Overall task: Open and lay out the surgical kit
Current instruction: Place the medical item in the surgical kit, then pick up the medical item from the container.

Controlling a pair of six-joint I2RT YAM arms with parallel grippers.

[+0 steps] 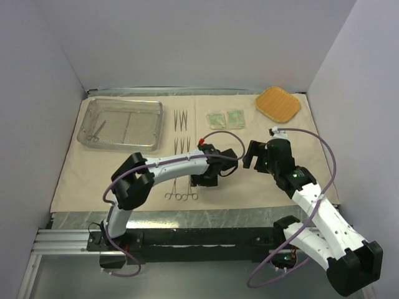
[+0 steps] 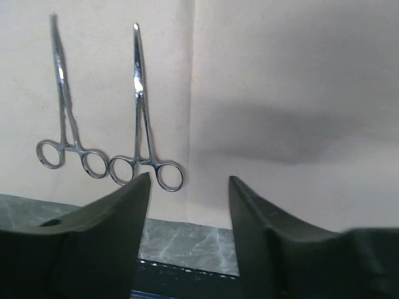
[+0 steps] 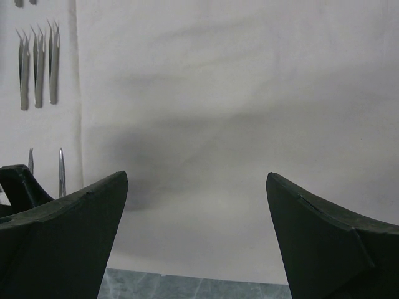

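On the smooth, faintly creased beige cloth [image 1: 75, 180], we see the rectangular wire-mesh tray [image 1: 84, 128] at far left. Thin pointed steel tweezers [image 1: 181, 119] lie beside it, with two flat green-white packets [image 1: 225, 118] further right and shiny ring-handled forceps [image 2: 143, 124] near the front edge. Our left gripper [image 2: 189, 187] and right gripper [image 3: 196, 180] hover above the cloth, dark wedge-shaped fingers spread and empty.

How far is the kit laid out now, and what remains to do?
Done: the cloth is spread flat, with tweezers, two packets and two forceps laid out on it. In hand: nothing; the left gripper and right gripper are open and empty. Left: the tray holds another forceps and something thin beside it, which probably must come out.
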